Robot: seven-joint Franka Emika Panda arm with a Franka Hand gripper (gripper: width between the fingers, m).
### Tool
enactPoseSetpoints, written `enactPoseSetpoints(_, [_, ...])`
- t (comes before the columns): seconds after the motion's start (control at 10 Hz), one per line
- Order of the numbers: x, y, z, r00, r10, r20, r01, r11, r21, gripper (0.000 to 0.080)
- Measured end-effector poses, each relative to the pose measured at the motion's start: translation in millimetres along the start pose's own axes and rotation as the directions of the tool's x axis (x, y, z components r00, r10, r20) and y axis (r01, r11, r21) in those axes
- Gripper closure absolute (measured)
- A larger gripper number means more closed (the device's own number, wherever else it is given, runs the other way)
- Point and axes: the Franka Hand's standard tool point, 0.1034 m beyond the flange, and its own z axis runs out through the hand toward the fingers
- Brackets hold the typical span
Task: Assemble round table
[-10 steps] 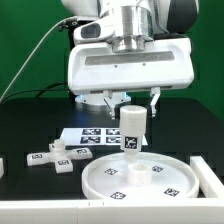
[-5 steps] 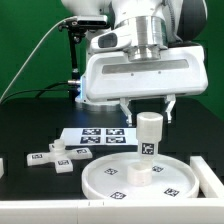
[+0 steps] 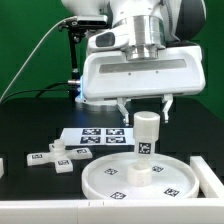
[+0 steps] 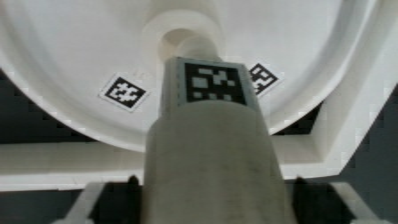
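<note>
Leg (image 3: 147, 137) is held over the disc's (image 3: 110, 185) centre; the hand (image 3: 143, 108) grips its top, ready to lower it.

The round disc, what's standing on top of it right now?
Nothing yet; a short thick leg is held over the middle of the disc. The disc's centre can be seen just below the leg.

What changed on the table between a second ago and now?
The arm swung toward the exterior view's right, and its end effector still holds the leg. The leg shifted slightly the same way over the round disc, held in the gripper, fingers either side of its top. The disc, the cross-shaped foot and the marker board stayed put.
</note>
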Motion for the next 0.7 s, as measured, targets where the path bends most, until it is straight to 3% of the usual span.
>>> enactPoseSetpoints(0.3, [-3.6,9.7,3.3,1.000,0.002,0.000,-0.002,1.000,-0.010,0.0390])
enactPoseSetpoints(0.7, [-5.4,2.3,7.2,1.000,-0.011,-0.005,0.011,1.000,-0.007,0.0390])
